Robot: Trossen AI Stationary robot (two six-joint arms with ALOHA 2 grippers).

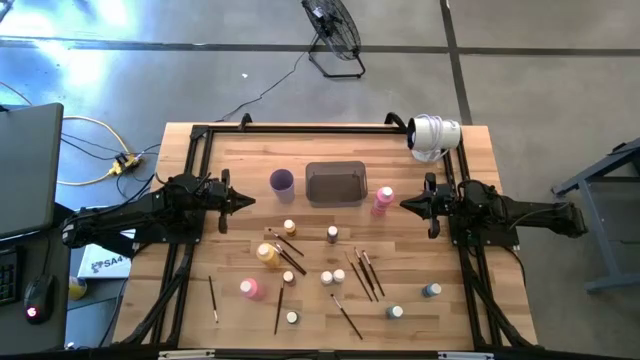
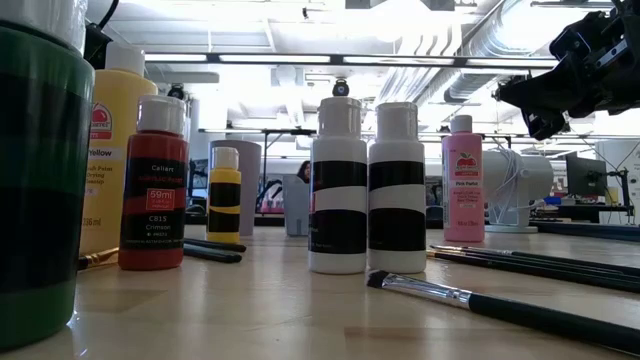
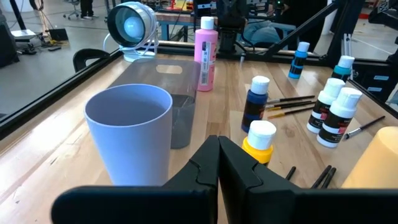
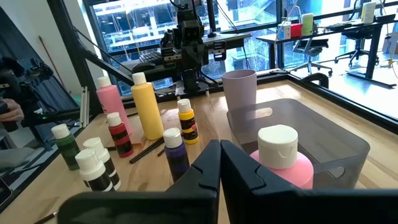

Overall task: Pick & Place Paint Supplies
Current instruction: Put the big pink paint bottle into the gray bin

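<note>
1. My left gripper (image 1: 248, 201) hangs with jaws clenched on nothing, just beside the purple cup (image 1: 282, 181).
2. My right gripper (image 1: 406, 205) is likewise clenched and empty, near a pink bottle (image 1: 383, 199) beside the grey tray (image 1: 335, 184).
3. Paint bottles (image 1: 268, 254) and brushes (image 1: 363, 274) lie scattered across the tabletop (image 1: 450, 250), none in the tray.
</note>
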